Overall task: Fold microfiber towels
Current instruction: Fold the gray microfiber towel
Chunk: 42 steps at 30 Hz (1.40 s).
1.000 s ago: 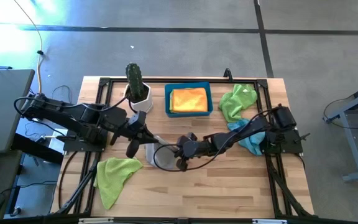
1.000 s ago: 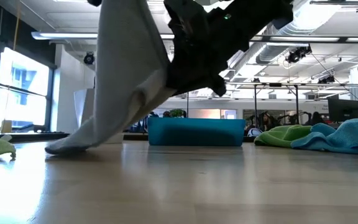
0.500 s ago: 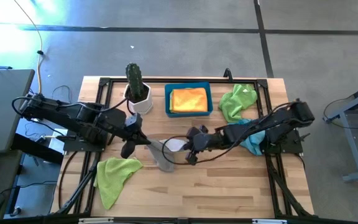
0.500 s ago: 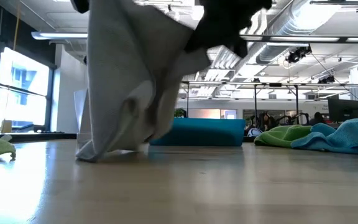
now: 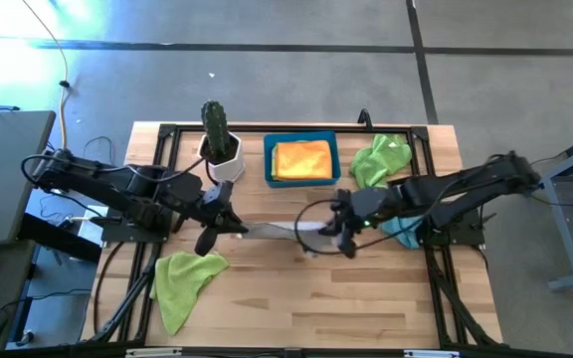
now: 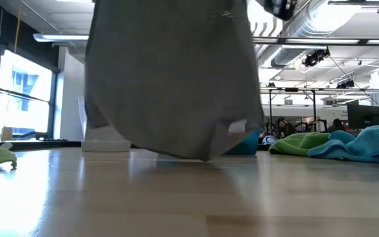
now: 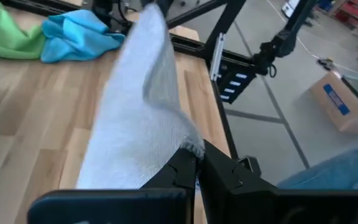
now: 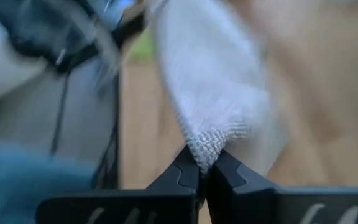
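A grey towel (image 5: pixel 279 232) hangs stretched between my two grippers above the table's middle; in the low view (image 6: pixel 173 79) it hangs as a wide sheet just above the wood. My left gripper (image 5: pixel 229 225) is shut on its left end, my right gripper (image 5: pixel 334 229) on its right end. A lime green towel (image 5: pixel 185 276) lies crumpled at the near left. A second lime green towel (image 5: pixel 379 159) and a light blue towel (image 5: pixel 401 227) lie heaped at the right. A folded yellow towel (image 5: pixel 301 159) lies in the blue bin (image 5: pixel 270 164). My left gripper pinches a corner of the grey towel (image 7: pixel 190 147) between its two fingers, coming level from the table's left. The cloth runs away from the fingers toward the right, lifted clear. My right gripper pinches the towel's opposite corner (image 8: pixel 207 146) between its two fingertips, coming level from the table's right. The cloth spreads away from the fingers and hangs clear of the table.
A potted cactus in a white pot (image 5: pixel 219 139) stands at the far left beside the blue bin. A black metal frame (image 5: pixel 167 129) runs round the table's edges. Bare wood lies at the near middle and near right.
My right gripper has gone toward the table's right edge with its corner of the grey towel, my left staying near its place. The towel, which hung bunched with its lower end dragging on the table, has been spread out wide and lifted clear.
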{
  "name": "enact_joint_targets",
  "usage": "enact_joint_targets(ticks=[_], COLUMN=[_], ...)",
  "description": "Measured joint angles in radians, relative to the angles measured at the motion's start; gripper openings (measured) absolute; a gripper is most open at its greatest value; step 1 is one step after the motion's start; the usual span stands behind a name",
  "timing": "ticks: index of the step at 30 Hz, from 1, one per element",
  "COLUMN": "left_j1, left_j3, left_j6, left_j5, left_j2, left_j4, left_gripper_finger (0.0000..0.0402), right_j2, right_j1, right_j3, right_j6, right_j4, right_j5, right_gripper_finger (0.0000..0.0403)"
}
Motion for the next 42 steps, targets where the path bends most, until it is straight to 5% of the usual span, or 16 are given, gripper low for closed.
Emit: enact_joint_targets(ticks=[4,9,17,23,26,28,31,33,35,38,40,42], left_j1=[0.0,0.0,0.004,0.03,0.03,0.031,0.035,0.036,0.035,0.041,0.042,0.04], left_j3=[0.0,0.0,0.0,0.0,0.002,0.0,0.013,0.021,0.036,0.056,0.068,0.077], left_j6=[0.0,0.057,0.275,0.315,0.307,0.258,0.201,0.242,0.294,0.273,0.195,0.171], left_j5=[0.007,-0.08,-0.263,-0.507,-0.598,-0.486,-0.049,0.117,0.03,-0.351,-0.443,-0.235], left_j2=[0.027,0.085,0.183,0.174,0.156,0.144,0.136,0.136,0.136,0.136,0.135,0.135], left_j4=[0.004,0.007,0.003,0.033,0.091,0.11,0.152,0.162,0.158,0.151,0.151,0.152], left_gripper_finger=[0.0001,0.0001,0.0001,0.0001,0.0001,0.0001,0.0001,0.0001,0.0001,0.0001,0.0001,0.0], right_j2=[0.001,0.011,0.01,0.012,0.011,0.011,0.012,0.012,0.012,0.012,0.011,0.013], right_j1=[0.004,0.005,-0.002,-0.005,-0.013,-0.023,-0.036,-0.034,-0.033,-0.038,-0.045,-0.051], right_j3=[0.0,0.0,0.061,0.22,0.272,0.287,0.304,0.318,0.331,0.334,0.334,0.334], right_j6=[-0.002,-0.073,-0.265,-0.303,-0.322,-0.322,-0.315,-0.345,-0.356,-0.263,-0.248,-0.247], right_j4=[-0.112,-0.263,-0.465,-0.614,-0.611,-0.615,-0.615,-0.619,-0.64,-0.658,-0.65,-0.643], right_j5=[-0.174,-0.207,-0.004,0.41,0.394,0.211,-0.098,-0.124,0.059,0.425,0.338,0.036], right_gripper_finger=[0.0,0.0,0.0,0.0,0.0,0.0,0.0,0.0,0.0,0.0,0.0,0.0])
